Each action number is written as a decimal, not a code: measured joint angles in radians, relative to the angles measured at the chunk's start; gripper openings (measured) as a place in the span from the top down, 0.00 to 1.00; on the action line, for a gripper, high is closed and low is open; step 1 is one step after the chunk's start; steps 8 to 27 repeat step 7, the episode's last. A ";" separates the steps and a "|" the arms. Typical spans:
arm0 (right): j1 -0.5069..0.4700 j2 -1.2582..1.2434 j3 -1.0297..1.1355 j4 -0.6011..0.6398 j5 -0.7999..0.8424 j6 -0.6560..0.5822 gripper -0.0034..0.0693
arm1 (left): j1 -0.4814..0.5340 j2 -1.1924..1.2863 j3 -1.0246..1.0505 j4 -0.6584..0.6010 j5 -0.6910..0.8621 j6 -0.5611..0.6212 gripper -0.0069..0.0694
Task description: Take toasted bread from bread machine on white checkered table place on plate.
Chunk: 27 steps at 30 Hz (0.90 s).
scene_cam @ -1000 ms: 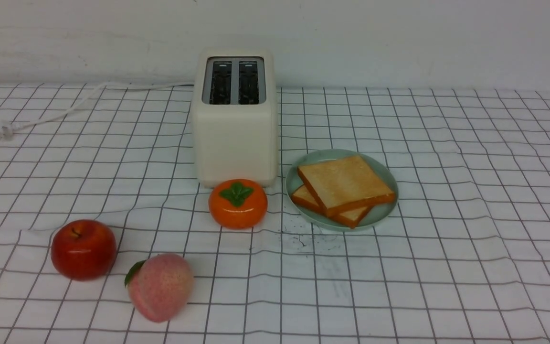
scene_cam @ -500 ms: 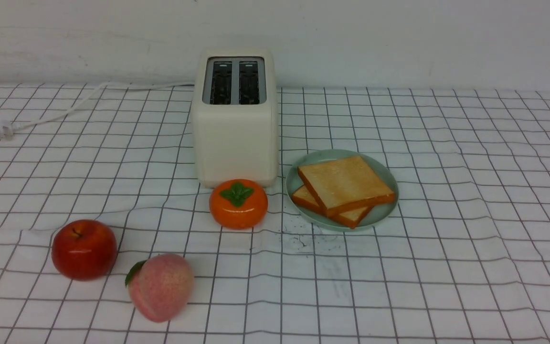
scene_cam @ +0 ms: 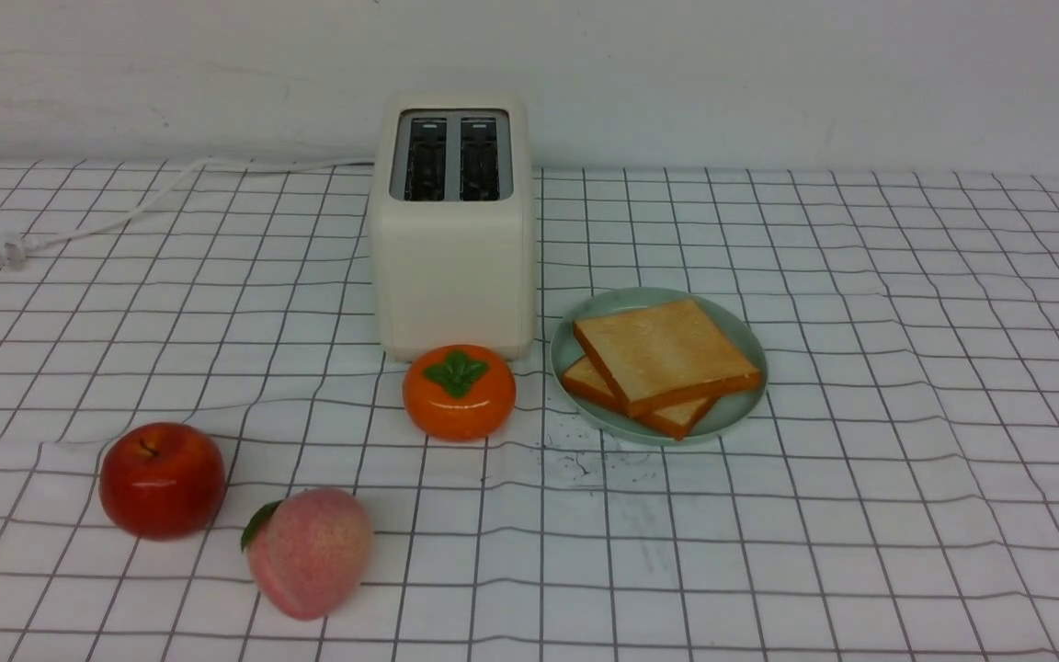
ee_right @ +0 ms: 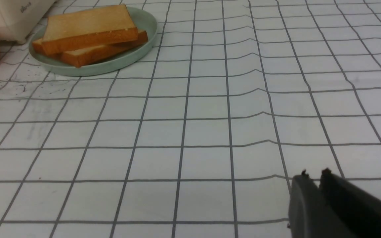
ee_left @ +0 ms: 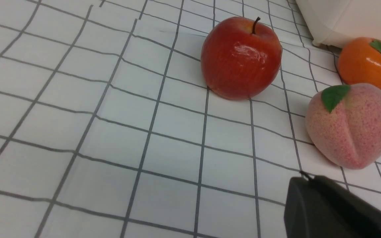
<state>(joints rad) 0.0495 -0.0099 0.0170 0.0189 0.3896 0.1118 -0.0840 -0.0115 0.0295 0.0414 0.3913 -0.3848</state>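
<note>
Stacking square toasted bread [scene_cam: 665, 354] flat

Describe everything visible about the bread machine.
The bread machine is a boxy cream-white toaster with rounded corners and what looks like a smooth plastic shell. Two dark slots sit in its grey top panel, both empty. It stands upright on the checkered table, its white cord trailing left. The persimmon sits just in front.

Staged test setup, not a working kitchen: a bench under wrinkled white grid-printed cloth [scene_cam: 860, 460] against a bare white wall [scene_cam: 768, 74], with a boxy cream-white unplugged toaster [scene_cam: 452, 267] and glossy imitation fruit [scene_cam: 162, 478].
</note>
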 joint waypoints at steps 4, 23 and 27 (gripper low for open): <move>0.000 0.000 0.000 0.000 0.000 0.000 0.85 | 0.000 0.000 0.000 0.000 0.000 0.000 0.92; 0.000 0.000 0.000 0.000 0.000 0.000 0.84 | 0.000 0.000 0.000 0.000 0.000 0.000 0.92; 0.000 0.000 0.000 0.000 0.000 0.000 0.84 | 0.000 0.000 0.000 0.000 0.000 0.000 0.92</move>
